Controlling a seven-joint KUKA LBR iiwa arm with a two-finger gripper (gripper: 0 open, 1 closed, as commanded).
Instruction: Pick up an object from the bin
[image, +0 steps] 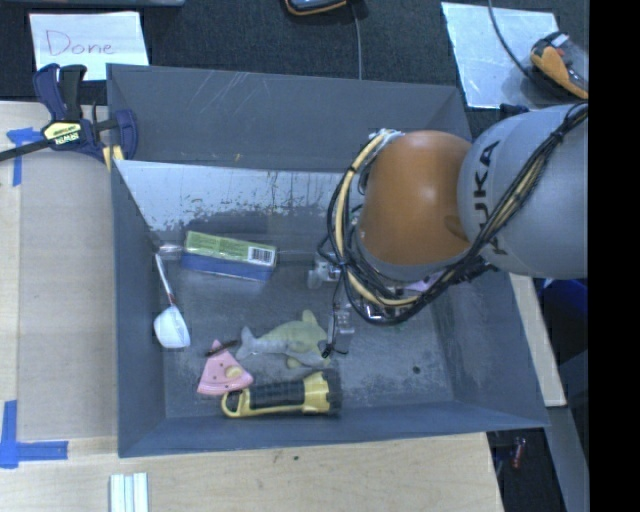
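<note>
The arm (540, 200) comes into the bin (280, 130) from the right. Its rounded orange cover (415, 200) hangs over the right half of the bin floor, with a loop of cables (346, 205) running round the cover's left side. Below the cover, the gripper (340, 330) points down toward the middle of the floor. Most of it is hidden under the cover and the cables, so I cannot tell whether it is set wide or narrow, and nothing can be seen held in it.

The thing nearest the gripper is a pale green toy (295, 337), soft-looking and irregular in shape, lying flat near the middle of the bin, a little toward the near side. The gripper's tip is at the toy's right end. It may be touching the toy there, but the view is too poor to be sure.

Just nearer than the toy, a yellow and black handle (285, 397) lies on its side along the near wall. A small pink toy (222, 375) sits at the handle's left end, touching or almost touching it. Further left, a white spoon (170, 322) lies close to the left wall, its bowl toward the near side and its thin stem pointing away. A green box (230, 254) with a barcode label lies flat toward the far left of the floor, well apart from the gripper. The right part of the floor is bare grey metal.
</note>
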